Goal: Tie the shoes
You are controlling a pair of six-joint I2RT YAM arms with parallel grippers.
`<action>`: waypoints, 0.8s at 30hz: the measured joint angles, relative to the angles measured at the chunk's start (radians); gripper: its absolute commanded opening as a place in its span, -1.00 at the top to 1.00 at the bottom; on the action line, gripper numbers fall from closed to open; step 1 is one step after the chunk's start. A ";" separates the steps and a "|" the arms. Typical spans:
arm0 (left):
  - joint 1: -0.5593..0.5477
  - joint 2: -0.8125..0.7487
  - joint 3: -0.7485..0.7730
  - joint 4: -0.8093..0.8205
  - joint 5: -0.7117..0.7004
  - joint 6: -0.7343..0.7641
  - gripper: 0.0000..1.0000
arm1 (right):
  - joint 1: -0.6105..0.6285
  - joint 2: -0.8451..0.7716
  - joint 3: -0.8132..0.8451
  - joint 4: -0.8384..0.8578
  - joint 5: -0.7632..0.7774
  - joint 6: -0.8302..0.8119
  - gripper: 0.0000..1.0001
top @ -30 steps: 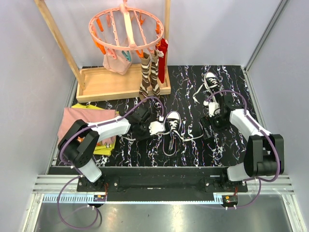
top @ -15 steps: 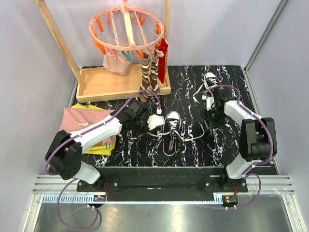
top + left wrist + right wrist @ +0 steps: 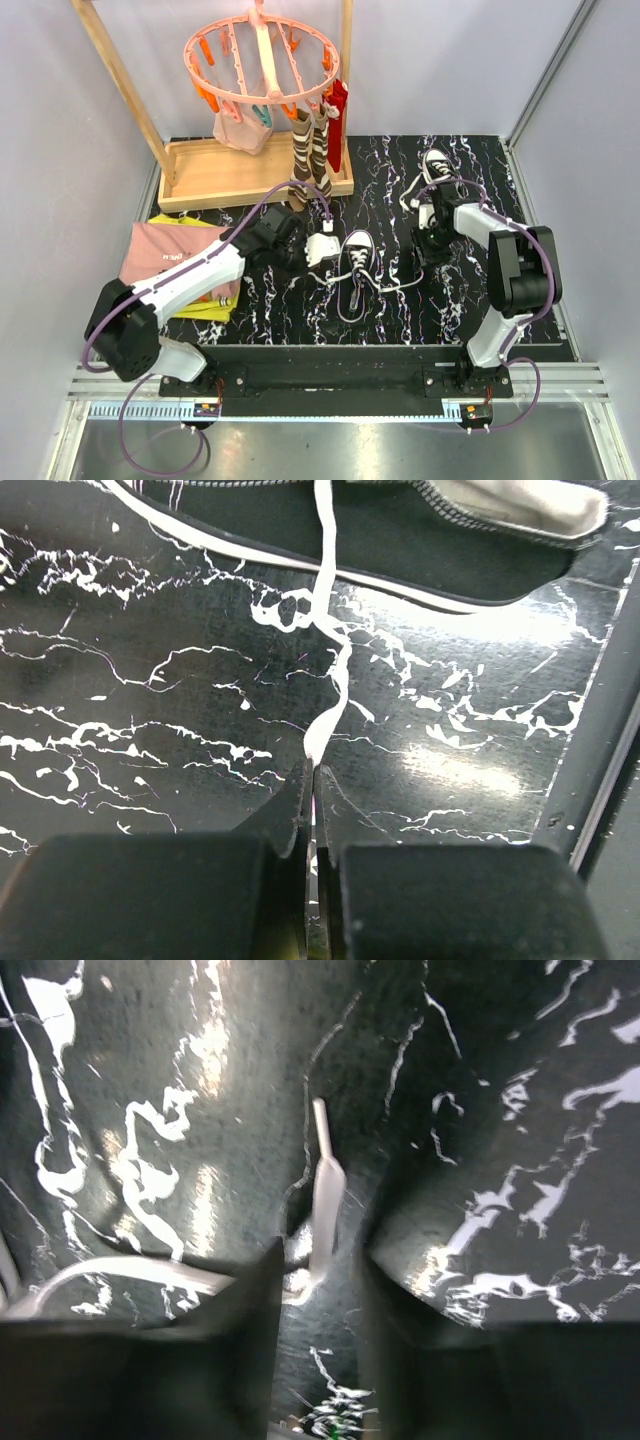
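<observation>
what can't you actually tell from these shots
- Left wrist: the shoe is cut off by the top edge.
- Right wrist: blur hides the exact edges of the right gripper's fingers.
- Top: the right gripper covers where that lace runs, so which shoe it belongs to is unclear.

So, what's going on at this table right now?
Two robot arms are working on shoelaces. The left gripper is shut on a white lace running from the near shoe. The right gripper has its jaws apart around a lace tip, not pinching it. Neither shoe is tied yet, and the second shoe lies further back with nothing touching it.
</observation>
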State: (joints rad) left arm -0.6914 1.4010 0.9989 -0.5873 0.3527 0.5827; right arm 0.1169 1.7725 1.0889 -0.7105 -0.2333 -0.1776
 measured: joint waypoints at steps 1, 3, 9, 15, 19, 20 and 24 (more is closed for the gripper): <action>0.000 -0.008 0.000 -0.002 0.005 0.000 1.00 | 0.004 0.002 0.001 0.000 0.001 0.000 0.68; 0.000 -0.026 0.000 -0.005 0.015 0.004 1.00 | 0.010 0.009 0.003 -0.002 0.002 -0.003 1.00; 0.000 -0.097 -0.032 -0.008 0.050 0.039 1.00 | 0.007 -0.019 0.102 -0.071 -0.042 -0.013 1.00; -0.002 -0.167 -0.111 -0.004 0.082 0.101 1.00 | 0.022 -0.194 0.332 -0.013 -0.306 0.046 1.00; -0.011 -0.243 -0.182 0.032 0.085 0.148 1.00 | 0.133 -0.246 0.398 0.066 -0.426 0.105 1.00; -0.015 -0.264 -0.198 0.041 0.085 0.159 1.00 | 0.174 -0.245 0.402 0.082 -0.452 0.122 1.00; -0.035 -0.335 -0.241 0.068 0.085 0.207 1.00 | 0.326 -0.160 0.417 0.114 -0.518 0.189 1.00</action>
State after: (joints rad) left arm -0.7265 1.0664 0.7574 -0.5198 0.4377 0.7898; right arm 0.4431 1.6123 1.5059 -0.5961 -0.7517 0.0113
